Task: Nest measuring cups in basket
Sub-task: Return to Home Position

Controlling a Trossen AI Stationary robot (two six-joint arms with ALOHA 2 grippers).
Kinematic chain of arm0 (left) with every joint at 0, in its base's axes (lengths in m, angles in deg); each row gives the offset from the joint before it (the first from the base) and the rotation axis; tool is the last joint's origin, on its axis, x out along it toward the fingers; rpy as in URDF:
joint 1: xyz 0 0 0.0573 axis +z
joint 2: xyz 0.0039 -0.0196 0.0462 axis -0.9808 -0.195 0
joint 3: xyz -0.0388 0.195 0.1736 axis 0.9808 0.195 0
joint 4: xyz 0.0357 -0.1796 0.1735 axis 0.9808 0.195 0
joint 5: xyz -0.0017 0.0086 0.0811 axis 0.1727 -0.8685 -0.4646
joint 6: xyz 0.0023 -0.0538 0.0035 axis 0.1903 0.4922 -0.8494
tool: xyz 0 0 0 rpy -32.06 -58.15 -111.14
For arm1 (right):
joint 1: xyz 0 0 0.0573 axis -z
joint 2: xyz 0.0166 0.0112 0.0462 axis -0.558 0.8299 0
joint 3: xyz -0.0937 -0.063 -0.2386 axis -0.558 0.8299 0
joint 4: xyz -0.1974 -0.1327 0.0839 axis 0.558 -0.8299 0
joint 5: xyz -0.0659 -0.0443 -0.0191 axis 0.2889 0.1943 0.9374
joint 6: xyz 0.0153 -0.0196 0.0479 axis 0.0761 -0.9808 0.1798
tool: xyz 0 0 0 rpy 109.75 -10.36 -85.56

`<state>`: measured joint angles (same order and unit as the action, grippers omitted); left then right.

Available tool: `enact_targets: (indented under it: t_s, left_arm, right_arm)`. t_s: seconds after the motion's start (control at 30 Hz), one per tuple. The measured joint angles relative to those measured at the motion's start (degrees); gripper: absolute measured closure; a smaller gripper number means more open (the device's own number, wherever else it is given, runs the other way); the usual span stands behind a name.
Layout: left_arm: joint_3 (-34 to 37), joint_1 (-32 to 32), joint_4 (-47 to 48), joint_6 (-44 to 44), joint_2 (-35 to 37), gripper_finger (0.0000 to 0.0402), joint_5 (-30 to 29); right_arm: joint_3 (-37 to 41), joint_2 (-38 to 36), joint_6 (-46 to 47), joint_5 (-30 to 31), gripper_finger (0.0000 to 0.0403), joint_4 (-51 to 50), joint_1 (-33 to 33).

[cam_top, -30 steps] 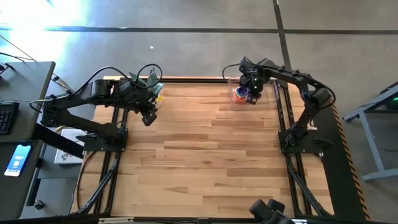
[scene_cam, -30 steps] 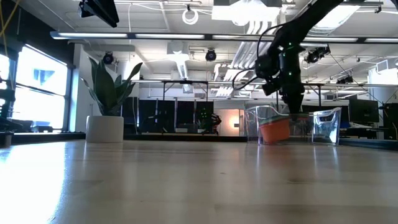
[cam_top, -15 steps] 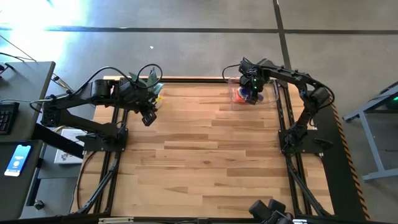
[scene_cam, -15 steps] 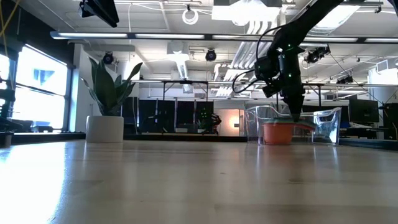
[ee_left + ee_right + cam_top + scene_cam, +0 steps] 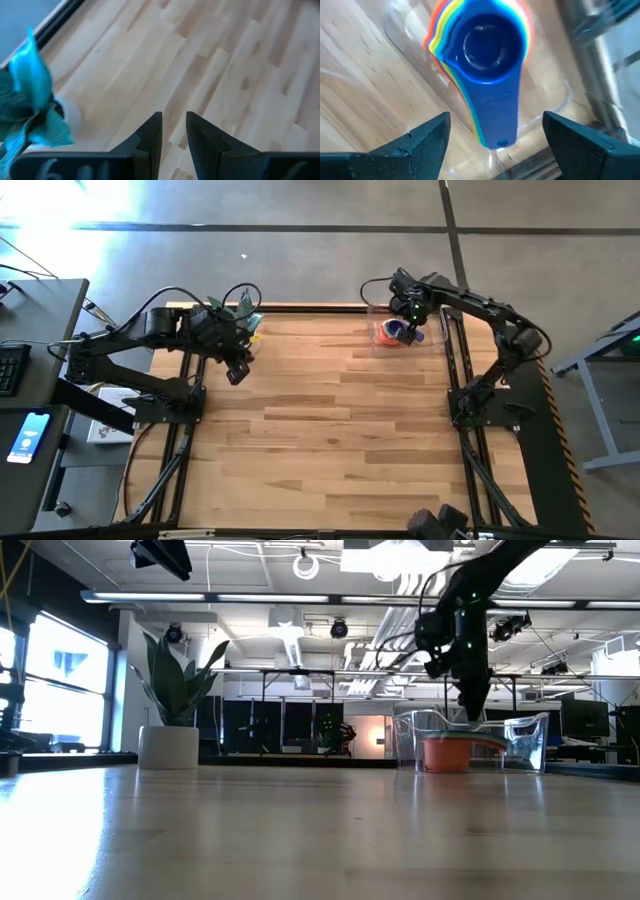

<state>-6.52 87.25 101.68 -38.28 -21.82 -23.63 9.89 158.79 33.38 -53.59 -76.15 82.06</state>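
Observation:
The measuring cups [image 5: 487,45] sit nested in one stack, the blue one on top, with red, orange, yellow and green rims showing beneath it. The stack rests on the floor of the clear basket [image 5: 425,335] at the table's far right. From the low view the stack [image 5: 447,753] shows orange through the basket wall [image 5: 520,745]. My right gripper [image 5: 495,145] hangs open just above the stack's handles, pointing down, a finger on either side and touching nothing. My left gripper [image 5: 237,370] waits above the table's far left, its fingers [image 5: 150,135] a narrow gap apart and holding nothing.
A white pot with a leafy plant [image 5: 168,747] stands at the far left, close to my left gripper [image 5: 173,131]. The bare wooden tabletop [image 5: 330,430] stretches between the arms and toward the near edge.
My right gripper has risen from inside the basket to above its rim. The cups stay behind in the basket, and the stack now sits level.

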Motion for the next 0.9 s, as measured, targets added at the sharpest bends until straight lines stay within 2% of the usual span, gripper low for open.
enact_targets:
  t_s: [0.13, 0.27, 0.5, 0.6, 0.9]
  left_arm:
    - [0.54, 0.0, -3.52, -3.97, 1.68, 0.0326, 5.19]
    - [6.72, 0.0, -13.1, -6.23, 6.49, 0.0326, 9.52]
    - [20.83, 0.09, -22.37, -4.18, 17.23, 0.0326, 9.46]
    - [26.19, 0.07, -29.13, -3.78, 21.76, 0.0326, 9.48]
    - [40.46, 0.07, -39.52, -4.16, 36.41, 0.0326, 6.69]
  right_arm:
    - [0.0, -5.17, 4.12, -2.07, 0.0095, 0.99, -1.84]
    - [0.0, -10.46, 11.32, -6.42, 0.0094, 5.5, -5.99]
    - [0.0, -17.48, 18.58, -7.45, 0.0094, 15.4, -16.44]
    - [0.0, -19.43, 23.3, -7.35, 0.0094, 18.95, -20.05]
    - [0.0, -20.8, 34.16, -4.81, 0.0094, 31.42, -28.71]
